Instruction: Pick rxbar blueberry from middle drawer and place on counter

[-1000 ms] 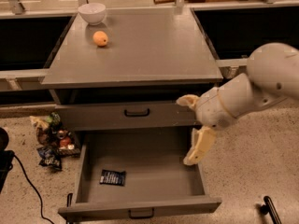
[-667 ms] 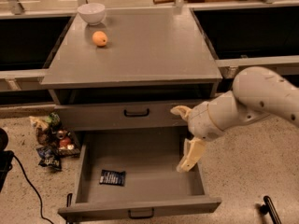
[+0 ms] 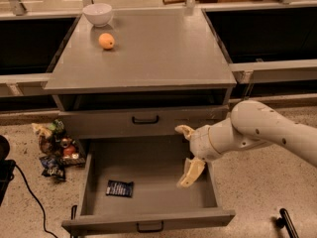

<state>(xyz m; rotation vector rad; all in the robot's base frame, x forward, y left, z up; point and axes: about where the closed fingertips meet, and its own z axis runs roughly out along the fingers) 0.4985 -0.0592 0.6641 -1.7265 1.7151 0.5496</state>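
The rxbar blueberry [image 3: 120,188], a flat dark wrapper with white lettering, lies on the floor of the open middle drawer [image 3: 148,221], towards its front left. My gripper [image 3: 187,151] is open and empty. It hangs over the right part of the drawer, with one cream finger up by the drawer front above and the other down inside the drawer. It is well to the right of the bar. The grey counter [image 3: 148,58] is the cabinet's top above the drawers.
A white bowl [image 3: 97,14] and an orange fruit [image 3: 106,41] sit on the counter's far left. A pile of snack packets [image 3: 57,148] lies on the floor left of the drawer. A black cable and object [image 3: 6,170] are at far left. A black bar [image 3: 287,223] lies bottom right.
My arm has swung left and lower, bringing the gripper from the drawer's right edge to over its right interior. The bar has not moved.
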